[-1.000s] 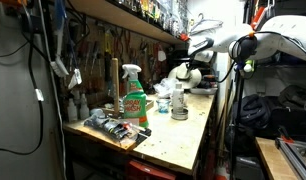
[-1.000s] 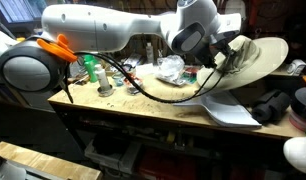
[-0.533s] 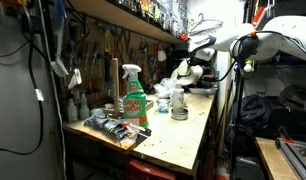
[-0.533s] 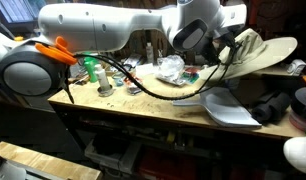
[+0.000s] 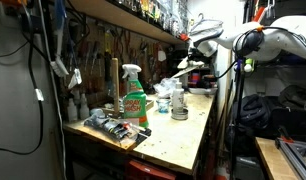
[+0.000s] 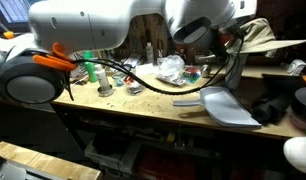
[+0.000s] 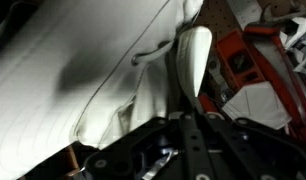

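Observation:
My gripper (image 7: 189, 128) is shut on a large cream-white hat (image 7: 83, 70) that fills most of the wrist view. The dark fingers (image 7: 198, 150) come together at the bottom of that view, pinching a fold. In both exterior views the gripper (image 6: 233, 42) (image 5: 200, 62) holds the hat (image 6: 268, 38) (image 5: 185, 76) lifted above the far end of the wooden workbench (image 6: 143, 100). The hat hangs and spreads out from the jaws. A grey dustpan-like scoop (image 6: 225, 106) lies on the bench below it.
A green spray bottle (image 5: 135, 100) and a small round tin (image 5: 179, 113) stand on the bench (image 5: 183, 135). Crumpled clear plastic (image 6: 171, 68) lies at the back. Tools (image 5: 115, 127) lie at the near end. A loaded shelf (image 5: 123, 14) runs overhead.
The gripper has risen with the hat. The hat, low over the bench end before, now hangs higher and uncovers the grey scoop.

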You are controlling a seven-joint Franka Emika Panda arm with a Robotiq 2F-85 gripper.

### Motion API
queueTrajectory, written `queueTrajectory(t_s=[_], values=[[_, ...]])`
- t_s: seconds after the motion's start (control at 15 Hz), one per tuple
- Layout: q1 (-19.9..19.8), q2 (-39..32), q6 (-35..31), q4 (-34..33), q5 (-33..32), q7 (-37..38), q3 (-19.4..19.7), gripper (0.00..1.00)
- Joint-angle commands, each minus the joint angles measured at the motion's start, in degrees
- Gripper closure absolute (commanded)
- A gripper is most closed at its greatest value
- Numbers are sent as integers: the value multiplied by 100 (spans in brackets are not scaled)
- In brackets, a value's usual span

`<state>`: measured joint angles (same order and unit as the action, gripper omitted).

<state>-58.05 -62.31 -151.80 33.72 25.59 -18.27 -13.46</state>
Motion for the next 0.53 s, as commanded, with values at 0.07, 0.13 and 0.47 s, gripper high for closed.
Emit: queueTrajectory(t_s=[0.07,0.13,0.47], values=[[-347,-17,240,-193,486,-920,-837,99],[-416,-10,318,-210,576,-1101,-1016,99],[-750,-23,618,-297,1086,-2002,-1906,99]])
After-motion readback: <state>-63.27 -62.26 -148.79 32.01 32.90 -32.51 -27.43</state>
